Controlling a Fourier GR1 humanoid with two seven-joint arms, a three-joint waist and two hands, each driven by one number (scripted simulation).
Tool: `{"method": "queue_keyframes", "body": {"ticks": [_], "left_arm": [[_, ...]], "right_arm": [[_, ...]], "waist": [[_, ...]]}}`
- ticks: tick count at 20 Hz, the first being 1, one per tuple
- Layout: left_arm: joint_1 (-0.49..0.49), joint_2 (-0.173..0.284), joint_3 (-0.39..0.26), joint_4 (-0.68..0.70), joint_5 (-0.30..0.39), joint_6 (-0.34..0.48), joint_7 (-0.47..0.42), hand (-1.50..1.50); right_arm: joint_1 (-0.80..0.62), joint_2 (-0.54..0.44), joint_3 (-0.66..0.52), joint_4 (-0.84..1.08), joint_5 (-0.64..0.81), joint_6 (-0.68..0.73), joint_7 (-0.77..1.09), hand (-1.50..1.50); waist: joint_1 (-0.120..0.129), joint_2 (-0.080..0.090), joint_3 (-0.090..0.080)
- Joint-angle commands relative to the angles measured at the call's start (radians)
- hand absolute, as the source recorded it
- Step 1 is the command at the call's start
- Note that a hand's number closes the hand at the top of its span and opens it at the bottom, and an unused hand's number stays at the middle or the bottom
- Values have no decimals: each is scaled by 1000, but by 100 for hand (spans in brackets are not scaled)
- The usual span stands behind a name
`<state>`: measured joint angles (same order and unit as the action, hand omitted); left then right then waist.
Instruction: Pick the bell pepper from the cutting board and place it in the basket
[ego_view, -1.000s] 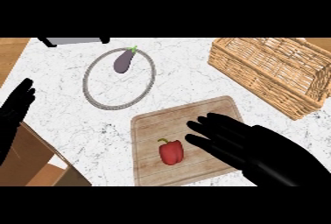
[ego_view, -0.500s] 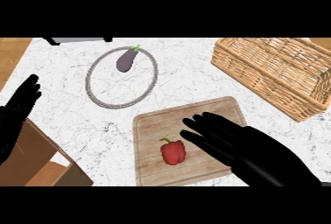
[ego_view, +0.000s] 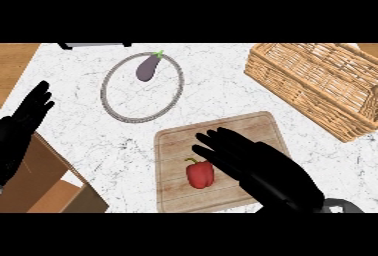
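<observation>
Right hand (ego_view: 258, 167) open, fingers straight, over wooden cutting board (ego_view: 177, 142) | small red bell pepper (ego_view: 200, 174) just beside | risk: fingers nudge pepper, rolls off.

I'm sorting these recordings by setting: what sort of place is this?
Most likely a kitchen counter: a white marble-patterned countertop carries a wooden cutting board with a red bell pepper on it, a purple eggplant on a round grey-rimmed plate, and a woven wicker basket.
</observation>
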<state>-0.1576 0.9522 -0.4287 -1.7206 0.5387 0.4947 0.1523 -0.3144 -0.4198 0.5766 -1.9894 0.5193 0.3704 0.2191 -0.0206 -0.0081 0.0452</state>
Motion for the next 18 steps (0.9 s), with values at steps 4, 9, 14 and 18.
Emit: {"method": "queue_keyframes", "body": {"ticks": [4, 9, 14, 18], "left_arm": [[7, -157, -94, 98, -6, 25, -21, 0], [-25, -152, -91, 154, 4, 27, -26, 0], [-32, -131, -93, 156, 29, 4, -38, 0], [-52, -124, -104, 150, 42, 6, -25, 0]], "right_arm": [[16, 58, 71, 96, 97, -77, -37, -150], [2, 54, 56, 125, 90, -77, -85, -150], [14, 130, 123, 211, 164, -141, -75, -150], [-4, 151, 130, 271, 179, -136, -72, -150]], "waist": [[-6, 22, -46], [-18, 24, -47], [-5, 21, -47], [-2, 22, -47]]}}
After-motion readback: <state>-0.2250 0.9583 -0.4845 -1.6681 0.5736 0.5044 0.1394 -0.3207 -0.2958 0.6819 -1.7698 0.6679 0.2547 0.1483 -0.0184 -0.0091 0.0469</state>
